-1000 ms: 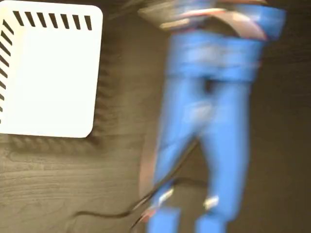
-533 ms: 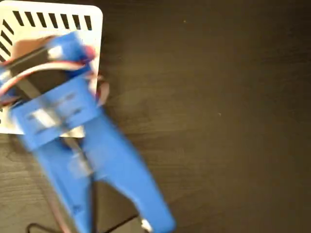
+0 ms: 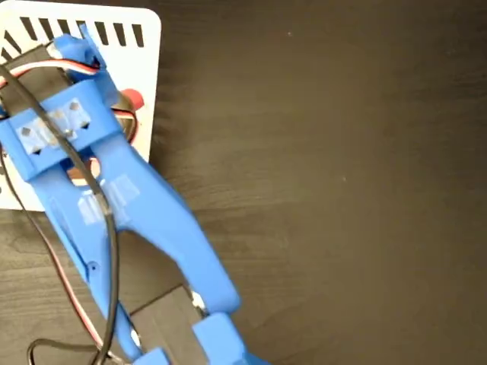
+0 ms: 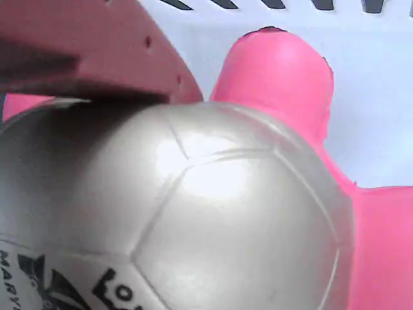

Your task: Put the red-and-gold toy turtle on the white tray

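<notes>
The red-and-gold toy turtle [image 4: 213, 213] fills the wrist view: a shiny domed shell with a black printed mark low on it, and a coral-pink head pointing up. One finger [image 4: 84, 51] lies against the shell's upper left; the other is out of sight. Below the turtle is the white tray [image 4: 387, 97]. In the fixed view the blue arm reaches from the bottom edge to the white tray [image 3: 144, 53] at top left. My gripper [image 3: 114, 105] hangs over the tray, shut on the turtle. Only a red bit of the turtle [image 3: 132, 99] peeks out beside the arm.
The dark wooden table [image 3: 342, 190] stretches to the right of the arm. Black and red cables [image 3: 106, 251] run along the arm down to its base [image 3: 167, 327] at the bottom edge.
The arm has swung from the middle of the table leftward to above the tray. Its motion blur has settled.
</notes>
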`<state>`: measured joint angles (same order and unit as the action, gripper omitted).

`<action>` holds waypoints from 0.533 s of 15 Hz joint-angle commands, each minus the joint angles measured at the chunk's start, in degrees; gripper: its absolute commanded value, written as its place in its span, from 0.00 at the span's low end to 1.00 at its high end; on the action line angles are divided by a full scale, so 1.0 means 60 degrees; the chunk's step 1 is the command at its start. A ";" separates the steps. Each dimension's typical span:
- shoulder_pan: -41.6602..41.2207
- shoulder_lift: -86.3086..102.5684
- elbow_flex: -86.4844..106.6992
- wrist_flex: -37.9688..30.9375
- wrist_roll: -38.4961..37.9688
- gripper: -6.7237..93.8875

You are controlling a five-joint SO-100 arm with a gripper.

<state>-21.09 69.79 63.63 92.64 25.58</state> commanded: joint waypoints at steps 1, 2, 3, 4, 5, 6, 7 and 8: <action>-0.0103 0.0015 -0.1084 0.0044 0.0264 0.07; -0.0073 -0.0161 -0.1304 -0.0059 0.0366 0.07; -0.0073 -0.0337 -0.1333 -0.0278 0.0454 0.07; -0.0073 -0.0557 -0.1333 -0.0483 0.0601 0.07; -0.0103 -0.0688 -0.1304 -0.0630 0.0762 0.08; -0.0176 -0.0688 -0.1274 -0.0688 0.0776 0.23; -0.0249 -0.0688 -0.1216 -0.0688 0.0762 0.38; -0.0293 -0.0688 -0.1201 -0.0659 0.0718 0.48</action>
<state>-21.71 62.84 58.80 88.51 29.62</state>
